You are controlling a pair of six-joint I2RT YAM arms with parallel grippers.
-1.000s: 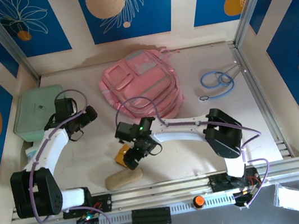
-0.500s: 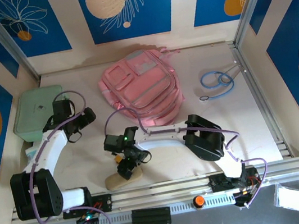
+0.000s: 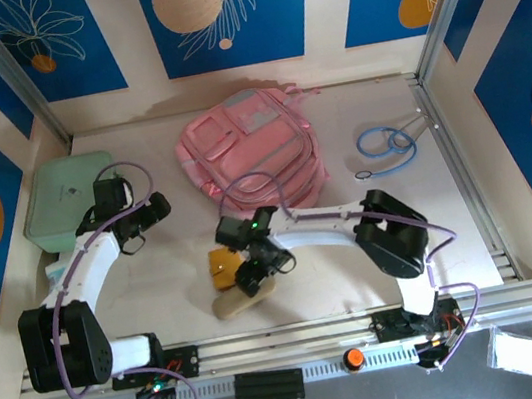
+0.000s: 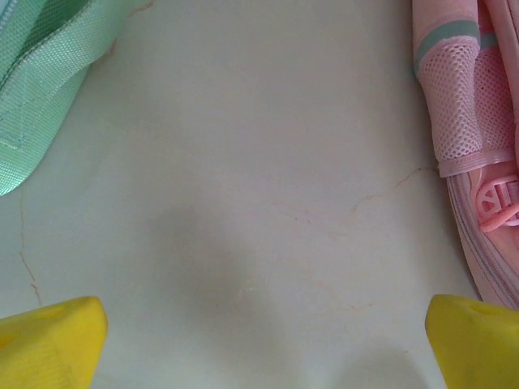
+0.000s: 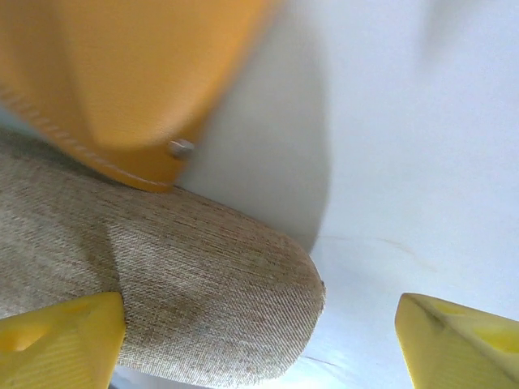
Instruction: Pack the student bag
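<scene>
The large pink fabric backpack (image 3: 252,161) lies flat at the back middle of the pale table (image 3: 155,268). To its left, apart from it, lies a mint green rectangular zip case (image 3: 68,195). The left gripper (image 3: 153,210) hovers between the two over bare table, its yellow fingertips (image 4: 49,340) spread wide with nothing between them. In front of the backpack lies a flat orange stitched pouch (image 3: 221,265), overlapping a beige woven fabric pouch (image 3: 240,301) nearer the arms. The right gripper (image 3: 256,276) is low over the beige one with its jaws spread. The pouch's rounded end lies between them, and one fingertip (image 5: 462,340) stands apart from it. Right of the backpack lies a blue looped stethoscope.
</scene>
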